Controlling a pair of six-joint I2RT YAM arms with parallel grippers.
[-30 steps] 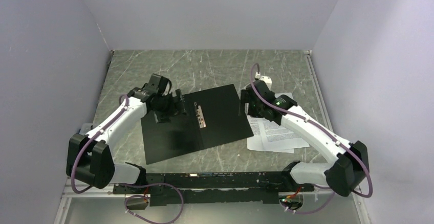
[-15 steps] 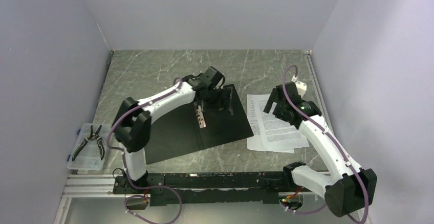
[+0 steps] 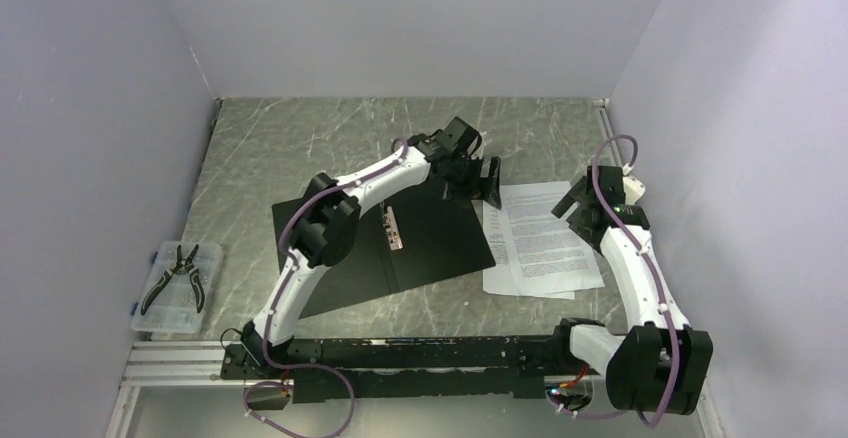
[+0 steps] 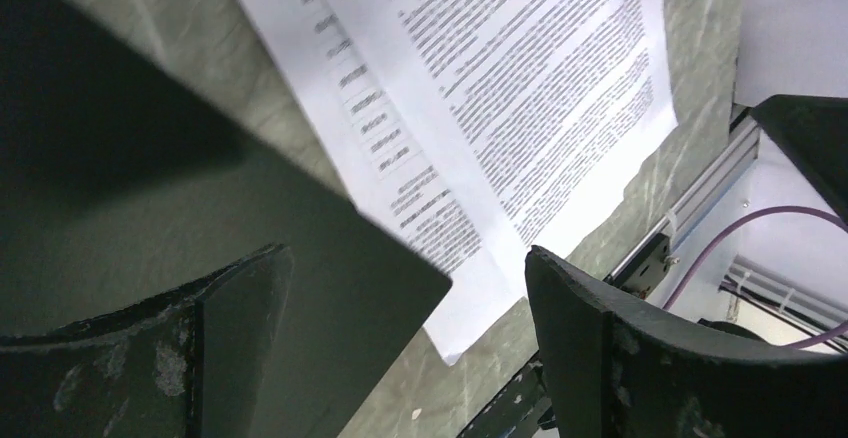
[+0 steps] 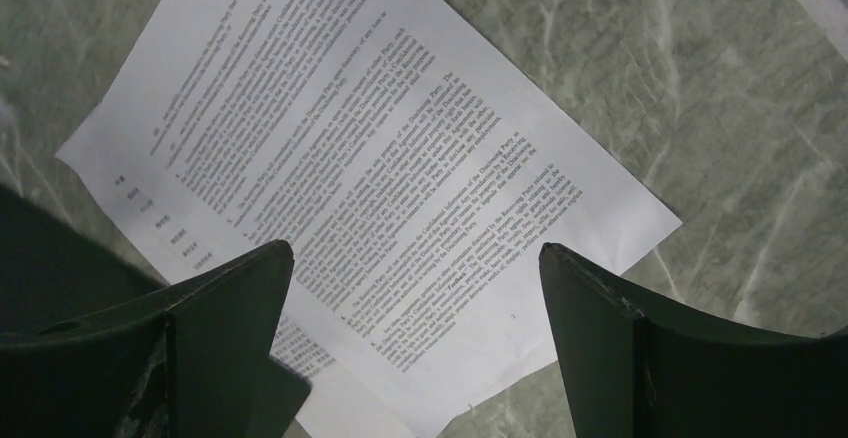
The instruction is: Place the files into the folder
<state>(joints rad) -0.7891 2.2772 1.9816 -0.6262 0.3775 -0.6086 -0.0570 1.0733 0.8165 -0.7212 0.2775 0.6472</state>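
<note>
The folder [image 3: 350, 258] lies open and flat on the marble table, black inside up, its metal clip [image 3: 392, 229] along the spine. The files [image 3: 540, 243], white printed sheets, lie fanned just right of it, their left edge against the folder's right edge. My left gripper [image 3: 490, 183] hangs open above the folder's far right corner, next to the sheets; the left wrist view shows the folder's near right corner [image 4: 200, 188] and the files [image 4: 520, 88] beyond the empty gripper [image 4: 408, 256]. My right gripper [image 3: 575, 203] is open over the files' right part, with the sheets [image 5: 380, 158] below my empty gripper [image 5: 415, 253].
A clear plastic box holding pliers [image 3: 175, 288] sits at the table's near left corner. Grey walls close in the left, back and right. A black rail [image 3: 400, 353] carries the arm bases along the near edge. The folder's corner [image 5: 45, 253] shows left in the right wrist view.
My left arm swung right across the folder, from its left page to its far right corner. My right arm drew back rightward, uncovering the files, and its jaws spread wider.
</note>
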